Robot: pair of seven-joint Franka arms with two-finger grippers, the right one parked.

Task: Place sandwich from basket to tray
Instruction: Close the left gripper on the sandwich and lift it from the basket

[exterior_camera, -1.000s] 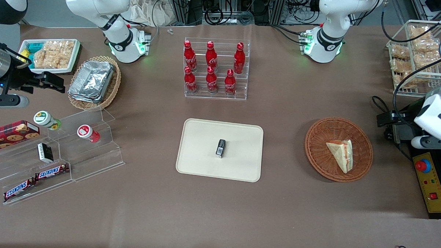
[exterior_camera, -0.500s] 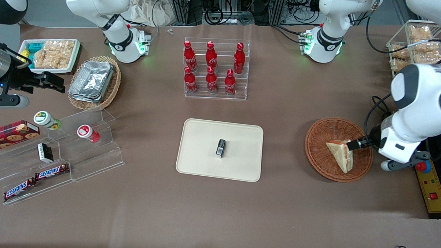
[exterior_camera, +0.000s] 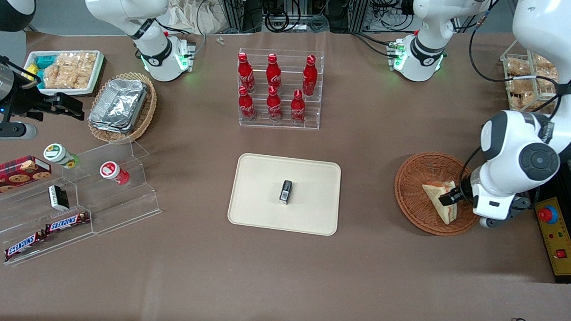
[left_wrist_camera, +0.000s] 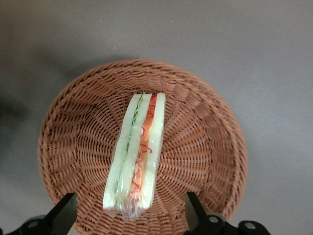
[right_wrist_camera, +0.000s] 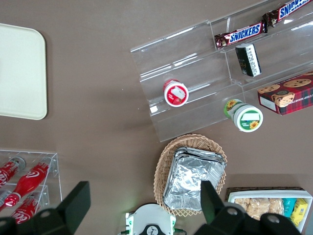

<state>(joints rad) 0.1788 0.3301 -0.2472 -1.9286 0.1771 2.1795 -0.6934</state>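
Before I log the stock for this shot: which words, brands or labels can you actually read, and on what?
"SNICKERS" on the two bars on the clear stepped stand.
Coca-Cola-style script on the red bottles: too blurred to read.
Cookie box, two round tubs and the small dark pack on the tray: print unreadable.
Sandwich in the basket, gripper open above it: no label visible.

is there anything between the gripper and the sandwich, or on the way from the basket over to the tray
Nothing visible blocks either. The gripper is open over the basket, fingers still well above the sandwich with only air between. The table between basket and tray is bare. A small black object lies on the tray's middle, so the sandwich should go beside it.
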